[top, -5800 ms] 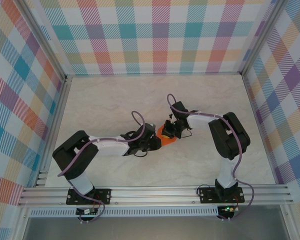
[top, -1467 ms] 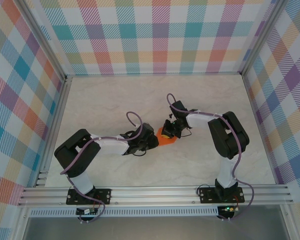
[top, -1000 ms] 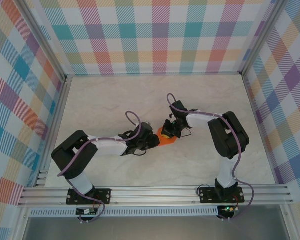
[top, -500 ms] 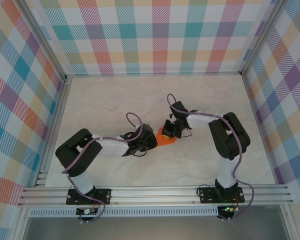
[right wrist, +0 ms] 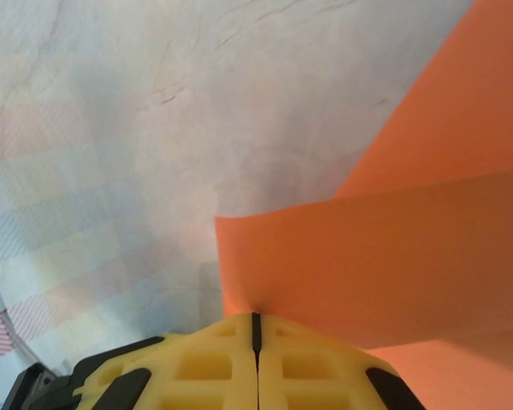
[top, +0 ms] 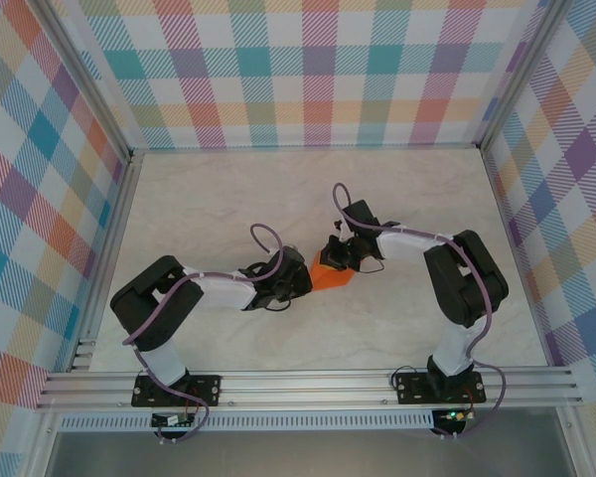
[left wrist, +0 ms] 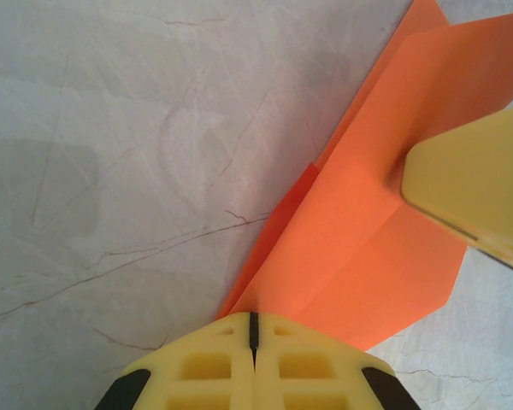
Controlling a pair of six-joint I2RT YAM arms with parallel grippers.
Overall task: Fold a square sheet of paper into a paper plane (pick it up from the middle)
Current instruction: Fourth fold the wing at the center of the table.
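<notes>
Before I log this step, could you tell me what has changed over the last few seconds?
The left hand closed on an edge of the folded orange paper. The right hand still pinches the paper, while that arm's elbow swung outward to the right. The paper stayed where it was.

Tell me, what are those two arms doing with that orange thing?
Two robot arms are working on a paper plane in the middle of the table. The orange paper, already creased into a pointed, layered shape, lies between them. The left gripper is shut on one end and the right gripper is shut on another edge, so both pinch it at once.
</notes>
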